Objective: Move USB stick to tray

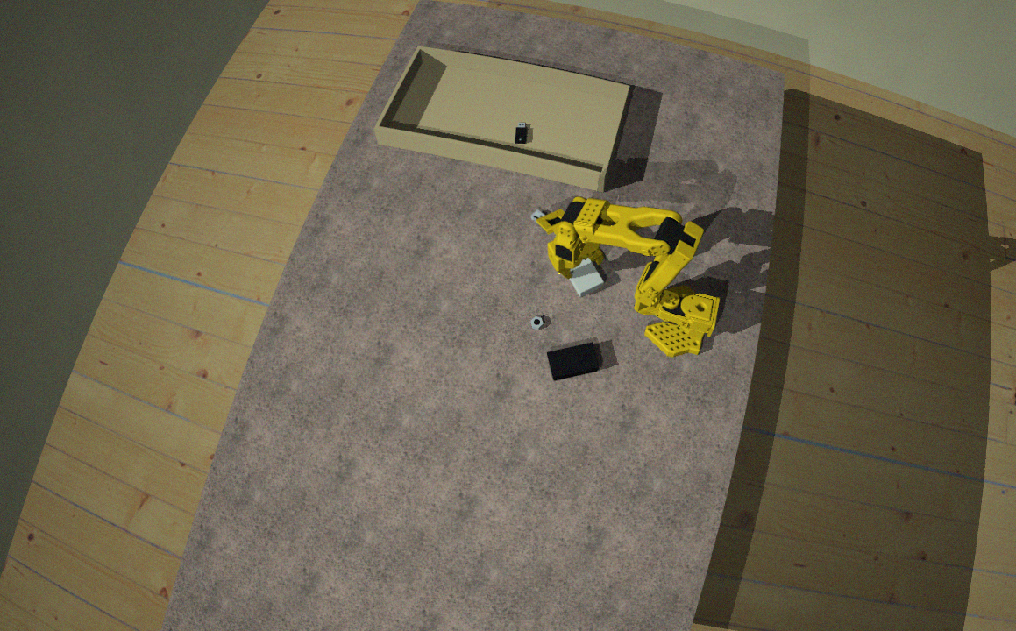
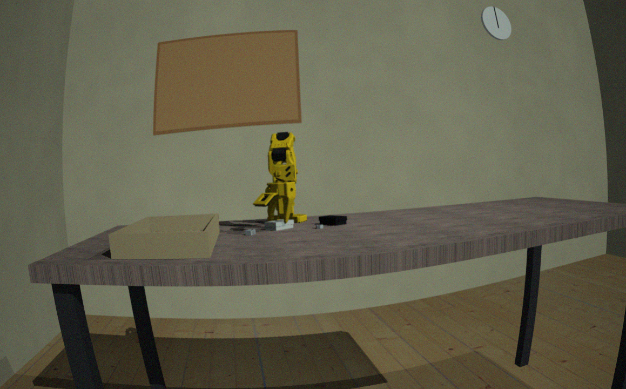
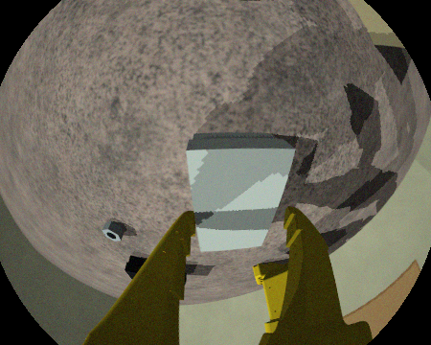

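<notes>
The USB stick [image 1: 521, 133], black with a metal plug, lies in the cream tray [image 1: 487, 159] [image 2: 160, 245], near its front wall. The white box [image 1: 588, 282] [image 2: 276, 227] [image 3: 235, 182] stands on the table with its lid over the base. The lid looks level and about square; a seam shows at the side in the exterior view, but whether it is fully down is too small to tell. My gripper [image 1: 580, 265] [image 2: 278, 221] [image 3: 241, 214] is open around the lid's near part, one finger on each side, with a small gap at the right finger.
A black box [image 1: 572, 361] [image 2: 332, 222] [image 3: 135, 263] and a hex nut [image 1: 537, 322] [image 2: 319, 226] [image 3: 113, 233] lie on the table to one side of the white box. A small grey-white piece [image 1: 537, 214] [image 2: 249, 232] lies between the white box and the tray, close to my arm in the top view.
</notes>
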`<state>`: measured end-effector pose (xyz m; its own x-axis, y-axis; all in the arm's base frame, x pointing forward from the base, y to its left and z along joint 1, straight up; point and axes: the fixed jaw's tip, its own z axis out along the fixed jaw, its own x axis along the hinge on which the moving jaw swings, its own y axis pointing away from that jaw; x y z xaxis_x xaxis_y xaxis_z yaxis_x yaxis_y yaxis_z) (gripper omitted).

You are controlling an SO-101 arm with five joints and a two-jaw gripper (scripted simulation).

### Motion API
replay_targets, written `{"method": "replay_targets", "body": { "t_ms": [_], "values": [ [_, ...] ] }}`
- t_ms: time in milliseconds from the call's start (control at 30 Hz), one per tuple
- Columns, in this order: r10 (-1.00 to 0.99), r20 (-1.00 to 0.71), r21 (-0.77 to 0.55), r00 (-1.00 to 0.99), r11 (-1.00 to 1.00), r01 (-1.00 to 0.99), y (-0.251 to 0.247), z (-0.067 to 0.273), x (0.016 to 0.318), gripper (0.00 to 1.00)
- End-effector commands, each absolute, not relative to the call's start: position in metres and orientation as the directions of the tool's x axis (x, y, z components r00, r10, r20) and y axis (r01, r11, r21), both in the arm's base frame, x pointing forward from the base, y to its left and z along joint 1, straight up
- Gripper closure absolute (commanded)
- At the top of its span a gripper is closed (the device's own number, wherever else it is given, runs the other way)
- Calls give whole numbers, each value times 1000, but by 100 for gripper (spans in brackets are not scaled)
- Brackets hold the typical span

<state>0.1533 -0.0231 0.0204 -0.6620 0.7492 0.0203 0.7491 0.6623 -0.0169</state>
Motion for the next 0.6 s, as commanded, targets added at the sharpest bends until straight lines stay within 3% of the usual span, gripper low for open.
{"method": "replay_targets", "body": {
  "t_ms": [0, 567],
  "values": [
    [751, 0, 0, -660, 660, 751, -22, 29, 158, 71],
    [751, 0, 0, -660, 660, 751, -22, 56, 158, 71]
  ]
}}
